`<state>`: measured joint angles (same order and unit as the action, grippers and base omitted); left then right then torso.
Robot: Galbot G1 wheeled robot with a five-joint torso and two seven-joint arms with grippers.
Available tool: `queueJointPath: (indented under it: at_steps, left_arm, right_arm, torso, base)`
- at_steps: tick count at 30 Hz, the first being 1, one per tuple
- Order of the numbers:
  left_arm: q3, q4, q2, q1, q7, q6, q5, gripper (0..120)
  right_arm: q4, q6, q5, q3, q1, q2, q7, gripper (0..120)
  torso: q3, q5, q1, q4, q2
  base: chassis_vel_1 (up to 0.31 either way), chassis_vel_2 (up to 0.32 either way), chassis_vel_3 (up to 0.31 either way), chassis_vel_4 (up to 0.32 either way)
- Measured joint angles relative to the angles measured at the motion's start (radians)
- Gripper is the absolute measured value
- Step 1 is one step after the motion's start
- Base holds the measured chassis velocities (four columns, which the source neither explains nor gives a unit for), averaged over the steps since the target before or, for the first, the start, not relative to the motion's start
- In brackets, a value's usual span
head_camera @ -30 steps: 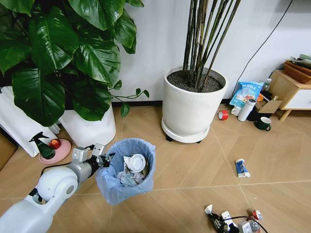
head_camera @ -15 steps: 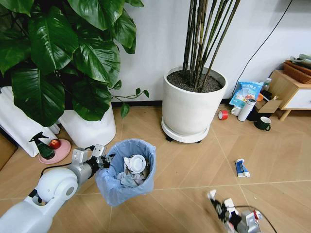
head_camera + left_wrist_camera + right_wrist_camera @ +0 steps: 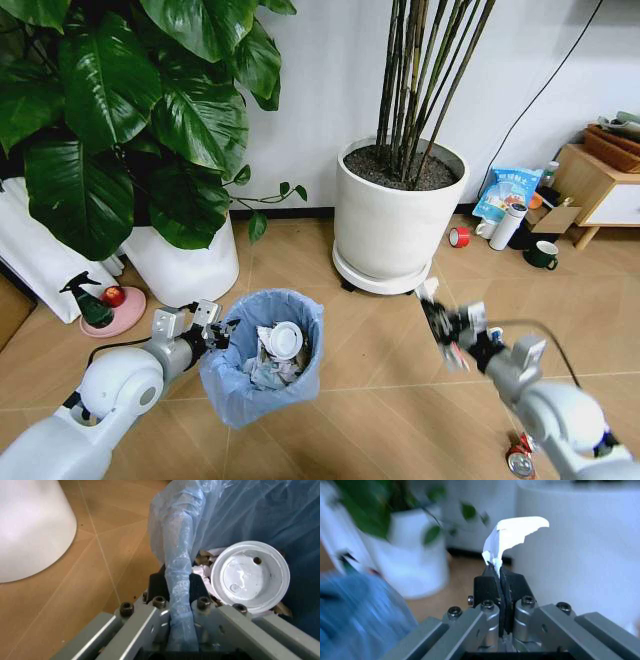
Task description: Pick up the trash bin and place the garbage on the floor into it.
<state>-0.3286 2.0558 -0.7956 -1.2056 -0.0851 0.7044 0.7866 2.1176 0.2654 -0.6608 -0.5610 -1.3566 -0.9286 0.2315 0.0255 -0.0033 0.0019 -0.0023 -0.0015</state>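
Upright at near left, the trash bin [image 3: 265, 355] hangs by its rim from the clamped left end effector [image 3: 218, 333], while the right end effector [image 3: 443, 325] pinches a white paper scrap [image 3: 512, 536], pointing away from the fingers.

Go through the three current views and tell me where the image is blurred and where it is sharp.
Head view: plants, floor and trash bin are sharp; the right gripper is smeared.
Left wrist view: the bin's blue bag and white round lid are crisp.
Right wrist view: the gripper and its white paper scrap are sharp, the background is streaked.
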Motion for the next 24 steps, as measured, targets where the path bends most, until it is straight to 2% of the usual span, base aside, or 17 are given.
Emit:
queueJointPath:
  at_steps: [1, 4, 5, 9, 10, 13, 20, 24]
  left_arm:
    - [0.003, -0.001, -0.001, 0.002, 0.000, 0.000, 0.000, 0]
    - [0.042, -0.021, -0.014, 0.030, 0.000, 0.001, -0.002, 0]
    - [0.042, -0.021, -0.014, 0.030, 0.000, 0.001, -0.002, 0]
    - [0.097, -0.057, -0.030, 0.073, 0.000, 0.001, -0.003, 0]
    - [0.097, -0.057, -0.030, 0.073, 0.000, 0.001, -0.003, 0]
    - [0.148, -0.078, -0.049, 0.104, 0.001, 0.001, -0.008, 0]
    - [0.223, -0.113, -0.086, 0.167, 0.000, 0.000, -0.008, 0]
    - [0.250, -0.134, -0.101, 0.204, 0.000, 0.000, -0.004, 0]
  right_arm:
    - [0.005, 0.004, -0.010, 0.006, 0.010, 0.004, -0.004, 0]
    - [0.045, 0.036, -0.150, 0.100, 0.160, 0.032, -0.057, 0]
    - [0.045, 0.036, -0.150, 0.100, 0.160, 0.032, -0.057, 0]
    - [0.033, 0.042, -0.213, 0.226, 0.318, 0.031, -0.069, 0]
    - [0.033, 0.042, -0.213, 0.226, 0.318, 0.031, -0.069, 0]
    - [-0.003, 0.042, -0.262, 0.322, 0.415, 0.013, -0.090, 0]
    - [-0.042, 0.048, -0.297, 0.432, 0.515, -0.021, -0.101, 0]
    - [-0.051, 0.049, -0.296, 0.473, 0.517, -0.028, -0.104, 0]
  torso:
    - [0.000, -0.0001, 0.000, 0.0000, 0.000]
    - [0.000, 0.0000, 0.000, 0.0000, 0.000]
    - [0.000, 0.0000, 0.000, 0.0000, 0.000]
    - [0.000, 0.0001, 0.000, 0.0000, 0.000]
    - [0.000, 0.0001, 0.000, 0.0000, 0.000]
    - [0.000, 0.0002, 0.000, 0.0001, 0.000]
    - [0.000, 0.0000, 0.000, 0.0000, 0.000]
    - [0.000, 0.0001, 0.000, 0.0001, 0.000]
  base:
    - [0.000, 0.000, 0.000, 0.000]
    - [0.000, 0.000, 0.000, 0.000]
    - [0.000, 0.000, 0.000, 0.000]
    - [0.000, 0.000, 0.000, 0.000]
    - [0.000, 0.000, 0.000, 0.000]
    - [0.000, 0.000, 0.000, 0.000]
    - [0.000, 0.000, 0.000, 0.000]
    - [0.000, 0.000, 0.000, 0.000]
